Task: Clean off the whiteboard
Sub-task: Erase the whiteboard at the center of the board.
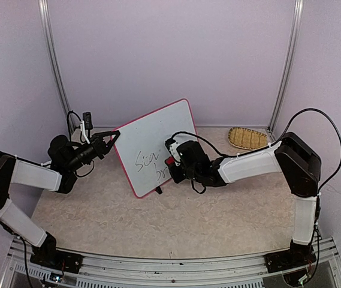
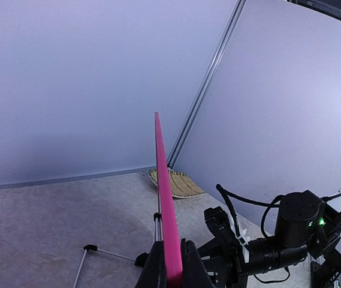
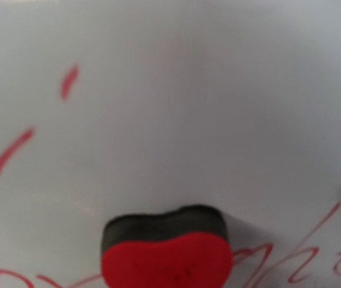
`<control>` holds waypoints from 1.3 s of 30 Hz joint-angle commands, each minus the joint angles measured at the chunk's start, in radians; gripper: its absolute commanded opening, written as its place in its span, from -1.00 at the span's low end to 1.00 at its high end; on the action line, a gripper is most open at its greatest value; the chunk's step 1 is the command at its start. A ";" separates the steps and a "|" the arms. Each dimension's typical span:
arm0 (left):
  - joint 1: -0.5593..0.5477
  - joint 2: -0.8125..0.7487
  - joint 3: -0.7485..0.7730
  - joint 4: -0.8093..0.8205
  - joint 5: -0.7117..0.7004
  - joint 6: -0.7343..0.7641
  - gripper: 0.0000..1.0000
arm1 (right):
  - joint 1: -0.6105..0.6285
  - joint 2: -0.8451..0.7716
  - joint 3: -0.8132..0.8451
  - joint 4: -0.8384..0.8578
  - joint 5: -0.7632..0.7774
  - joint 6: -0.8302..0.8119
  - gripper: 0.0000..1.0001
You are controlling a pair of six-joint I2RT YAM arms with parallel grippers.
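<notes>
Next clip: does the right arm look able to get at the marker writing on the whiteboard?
Probably yes. The right hand presses a red eraser to the whiteboard just beside the writing, nothing lies between, and the left hand grips the board's edge.

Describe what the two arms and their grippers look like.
Both arms, left arm and right arm, have white link shells between bulky black joint housings. Loose black cables loop along them. The left gripper is black with slim fingers; a green light glows on the right wrist.
</notes>
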 commanded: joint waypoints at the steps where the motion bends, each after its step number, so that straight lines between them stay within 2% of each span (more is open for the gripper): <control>1: -0.033 0.012 -0.002 -0.045 0.143 0.055 -1.00 | 0.009 -0.014 -0.035 -0.024 -0.010 0.017 -0.67; 9: -0.035 0.012 -0.002 -0.044 0.144 0.054 -1.00 | 0.011 -0.016 -0.011 -0.027 -0.015 0.012 -0.67; 28: -0.036 0.010 -0.001 -0.050 0.140 0.058 -1.00 | 0.020 0.000 0.233 -0.093 0.004 -0.072 -0.65; 39: -0.035 0.009 -0.001 -0.051 0.140 0.059 -1.00 | 0.025 -0.008 0.235 -0.094 0.003 -0.078 -0.65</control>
